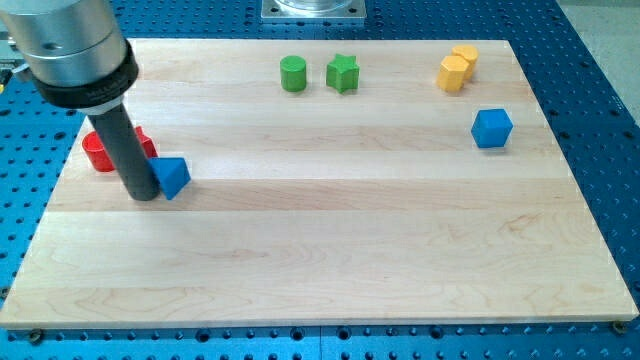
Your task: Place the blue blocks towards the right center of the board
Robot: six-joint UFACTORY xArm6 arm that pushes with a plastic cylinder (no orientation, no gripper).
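A blue triangular block [172,177] lies at the view's left on the wooden board [330,250]. My tip [145,194] stands right beside it, touching its left side. A blue cube [491,128] sits at the view's right, a little above the board's middle height. The rod rises from the tip to the arm's silver and black housing [75,50] at the top left.
Two red blocks [101,151] lie just left of and behind the rod, partly hidden. A green cylinder [293,73] and a green star block [342,73] sit at the top centre. Two yellow blocks [457,69] sit at the top right.
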